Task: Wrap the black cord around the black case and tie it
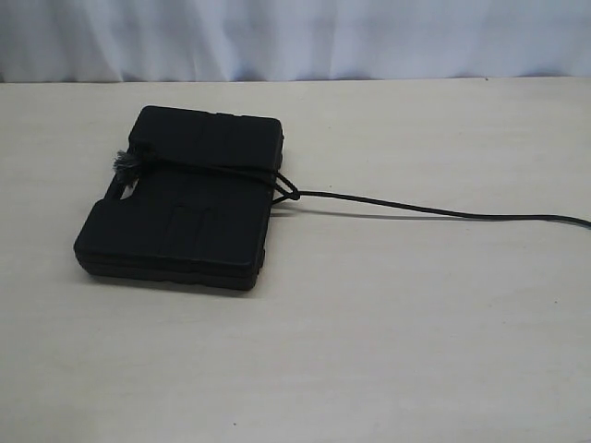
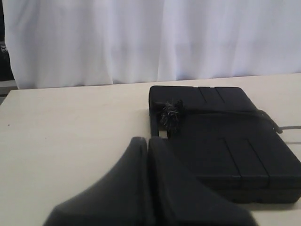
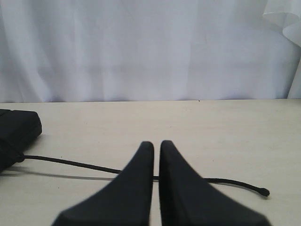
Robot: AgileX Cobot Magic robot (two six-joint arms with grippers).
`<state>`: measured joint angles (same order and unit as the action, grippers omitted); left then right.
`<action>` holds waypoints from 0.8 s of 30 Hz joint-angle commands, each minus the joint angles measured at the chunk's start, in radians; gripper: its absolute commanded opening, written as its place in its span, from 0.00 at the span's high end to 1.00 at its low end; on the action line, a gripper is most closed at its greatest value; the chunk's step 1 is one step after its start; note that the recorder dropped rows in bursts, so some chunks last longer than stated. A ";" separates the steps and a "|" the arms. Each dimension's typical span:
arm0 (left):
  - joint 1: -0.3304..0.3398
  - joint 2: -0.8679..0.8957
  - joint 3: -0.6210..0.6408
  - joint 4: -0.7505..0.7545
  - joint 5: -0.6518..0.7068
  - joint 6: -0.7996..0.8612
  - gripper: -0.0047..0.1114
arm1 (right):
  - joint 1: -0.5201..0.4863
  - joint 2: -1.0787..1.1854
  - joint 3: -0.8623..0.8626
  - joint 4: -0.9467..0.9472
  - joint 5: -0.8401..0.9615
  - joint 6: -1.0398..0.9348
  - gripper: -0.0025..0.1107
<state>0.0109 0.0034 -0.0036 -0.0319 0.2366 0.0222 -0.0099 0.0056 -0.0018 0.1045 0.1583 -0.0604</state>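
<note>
The black case (image 1: 185,217) lies flat on the table, left of centre. The black cord (image 1: 416,207) crosses its top, with the fuzzy tuft (image 1: 125,166) at the handle cut-out and a knot (image 1: 288,190) at the case's right edge. From the knot the cord trails right along the table. Neither gripper shows in the exterior view. My left gripper (image 2: 146,140) is shut and empty, a short way off the case (image 2: 225,141) and the tuft (image 2: 170,114). My right gripper (image 3: 156,143) is shut above the loose cord (image 3: 70,163), whose knotted tip (image 3: 264,192) rests on the table.
The pale table (image 1: 416,341) extends around the case on all sides. A white curtain (image 1: 295,37) hangs behind the table's far edge. A corner of the case (image 3: 16,129) shows in the right wrist view.
</note>
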 commanded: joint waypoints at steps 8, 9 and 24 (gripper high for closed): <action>0.002 -0.003 0.004 0.020 0.058 -0.022 0.96 | 0.001 -0.006 0.002 -0.008 -0.002 0.004 0.94; 0.002 -0.003 0.004 0.020 0.059 -0.022 0.96 | 0.001 -0.006 0.002 -0.008 -0.002 0.004 0.94; 0.002 -0.003 0.004 0.020 0.072 0.036 0.96 | 0.001 -0.006 0.002 -0.008 -0.002 0.004 0.94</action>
<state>0.0109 0.0034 -0.0036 -0.0130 0.3130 0.0497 -0.0099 0.0056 -0.0018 0.1045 0.1583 -0.0604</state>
